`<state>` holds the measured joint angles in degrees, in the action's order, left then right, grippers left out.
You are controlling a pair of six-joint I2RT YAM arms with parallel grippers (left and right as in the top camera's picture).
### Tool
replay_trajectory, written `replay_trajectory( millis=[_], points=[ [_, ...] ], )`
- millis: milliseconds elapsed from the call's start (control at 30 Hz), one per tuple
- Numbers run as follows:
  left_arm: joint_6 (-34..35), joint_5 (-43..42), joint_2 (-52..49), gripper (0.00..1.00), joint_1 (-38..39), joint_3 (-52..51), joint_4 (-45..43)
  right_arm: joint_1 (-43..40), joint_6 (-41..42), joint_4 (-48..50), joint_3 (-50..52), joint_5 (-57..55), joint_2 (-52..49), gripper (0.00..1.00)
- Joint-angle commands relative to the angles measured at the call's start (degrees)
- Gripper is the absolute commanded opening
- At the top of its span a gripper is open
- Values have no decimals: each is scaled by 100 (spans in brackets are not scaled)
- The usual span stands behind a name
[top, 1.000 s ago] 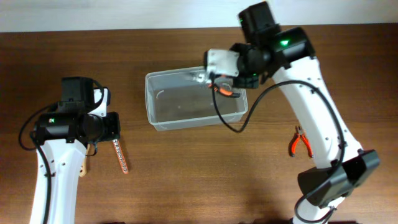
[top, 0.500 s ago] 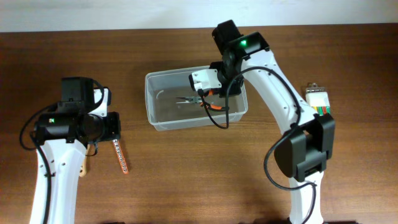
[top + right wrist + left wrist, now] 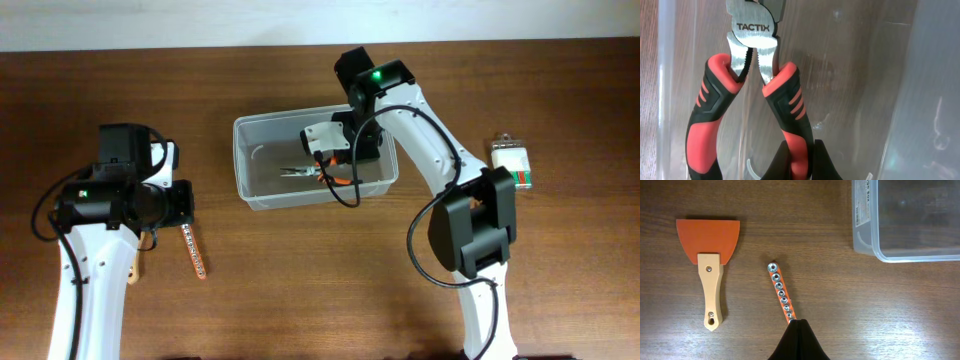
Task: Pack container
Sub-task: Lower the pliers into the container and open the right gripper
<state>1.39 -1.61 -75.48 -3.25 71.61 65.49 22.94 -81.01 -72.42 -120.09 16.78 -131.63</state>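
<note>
Closest to us, the left pincer [image 3: 799,340] hangs shut and empty above the socket rail [image 3: 781,292], and farther out the right pincer [image 3: 797,160] clamps just one red handle of the pliers [image 3: 785,100] inside the clear container [image 3: 238,150] at the middle of the bench [image 3: 300,290], so they could pivot, or snag the wall on a careless release.

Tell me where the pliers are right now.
In the overhead view the pliers are inside the clear container, near its middle, with one red handle pinched in the right gripper.
</note>
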Motion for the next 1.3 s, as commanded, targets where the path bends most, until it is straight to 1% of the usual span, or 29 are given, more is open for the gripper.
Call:
replay_trajectory(
  millis=[0,33,100,167,200,267,433,533,633,700,733,767,800,900,967,1100,1167,1267],
  points=[
    [55,-103,83,2,-28,0,4,24,-7,-9,0,341,-24,5],
    [52,-103,83,2,-28,0,4,24,33,-2,28,361,-26,8],
    [52,-103,83,2,-28,0,4,26,57,-33,101,396,-26,13],
    [52,-103,83,2,-28,0,7,26,229,-87,197,413,-28,21],
    [52,-101,83,2,-28,0,4,24,251,-107,236,409,-31,22],
    [52,-101,83,2,-28,0,4,24,267,-160,258,409,-31,24],
    [52,-103,83,2,-28,0,4,26,286,-173,254,409,-28,24],
    [52,-101,83,2,-28,0,4,24,588,-157,131,407,0,24],
    [52,-101,83,2,-28,0,4,15,1305,-107,-243,382,87,24],
    [52,-101,83,2,-28,0,4,-17,1945,-109,-588,299,160,20],
    [52,-101,83,2,-28,0,7,-52,2413,-114,-787,175,197,20],
    [52,-101,83,2,-28,0,7,-79,2876,-133,-953,26,205,17],
    [52,-101,83,2,-28,0,7,-160,3919,-243,-1283,-334,205,4],
    [52,-101,83,2,-28,0,4,-302,4937,-452,-1364,-616,205,4],
    [52,-101,83,2,-28,0,7,-444,5654,-809,-1357,-654,203,4],
    [50,-103,83,2,-28,0,4,-695,6754,-1394,-1320,-654,199,4],
    [50,-101,83,2,-28,0,4,-800,6957,-1648,-1320,-651,195,4],
    [50,-103,83,2,-28,0,7,-887,6951,-1993,-1320,-682,195,4]
  ],
)
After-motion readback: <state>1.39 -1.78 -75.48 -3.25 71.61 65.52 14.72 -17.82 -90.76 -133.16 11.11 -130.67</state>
